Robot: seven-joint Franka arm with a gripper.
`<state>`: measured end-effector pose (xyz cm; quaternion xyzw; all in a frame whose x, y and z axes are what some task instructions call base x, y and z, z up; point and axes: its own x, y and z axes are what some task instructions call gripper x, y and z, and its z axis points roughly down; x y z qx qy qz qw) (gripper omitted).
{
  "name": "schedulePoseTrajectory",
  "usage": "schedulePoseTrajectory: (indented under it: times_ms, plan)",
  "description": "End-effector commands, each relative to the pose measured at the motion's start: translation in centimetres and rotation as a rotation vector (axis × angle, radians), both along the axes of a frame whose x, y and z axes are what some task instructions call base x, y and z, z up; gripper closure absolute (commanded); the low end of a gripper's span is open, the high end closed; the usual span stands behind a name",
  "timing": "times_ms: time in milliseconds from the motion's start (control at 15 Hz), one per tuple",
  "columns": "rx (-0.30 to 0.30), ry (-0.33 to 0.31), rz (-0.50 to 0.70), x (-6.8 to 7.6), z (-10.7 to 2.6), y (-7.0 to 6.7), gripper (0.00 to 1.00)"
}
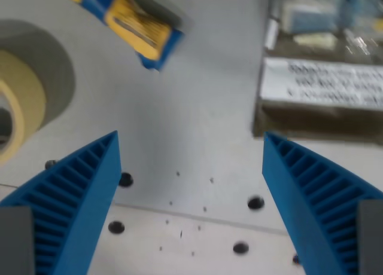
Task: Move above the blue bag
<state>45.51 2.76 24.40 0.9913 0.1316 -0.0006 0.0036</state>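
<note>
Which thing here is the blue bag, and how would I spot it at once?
Start at the grey table and look to the top of the wrist view, left of centre. The blue bag lies there tilted, right of the tape roll. Its blue wrapper with yellow panels sets it apart from the pale tape and the box.

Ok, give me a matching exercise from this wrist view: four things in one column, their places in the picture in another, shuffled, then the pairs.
Things:
1. blue bag
2. tape roll
3. labelled box
4. tool

Places:
A. upper right of the wrist view
B. bottom, fingers spread wide at both sides
C. top, left of centre
D. left edge

Pairs: 1-C, 2-D, 3-A, 4-B
</note>
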Motion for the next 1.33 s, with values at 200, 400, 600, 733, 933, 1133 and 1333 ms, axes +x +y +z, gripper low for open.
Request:
schedulePoseTrajectory:
  times_ms: [200,400,600,733,933,1133,1333]
  plan:
    - [0.065,0.002,0.405,1.6,-1.3,1.8,0.0]
    - [0.074,0.001,0.505,2.3,-2.3,3.2,0.0]
    - [0.084,0.002,0.588,3.0,-3.4,4.4,0.0]
    - [0.086,-0.001,0.623,3.5,-4.0,5.2,0.0]
    - [0.086,-0.007,0.663,4.2,-4.9,6.1,0.0]
    - [0.082,-0.012,0.686,4.7,-5.7,6.9,0.0]
    - [0.077,-0.019,0.697,5.2,-6.3,7.5,0.0]
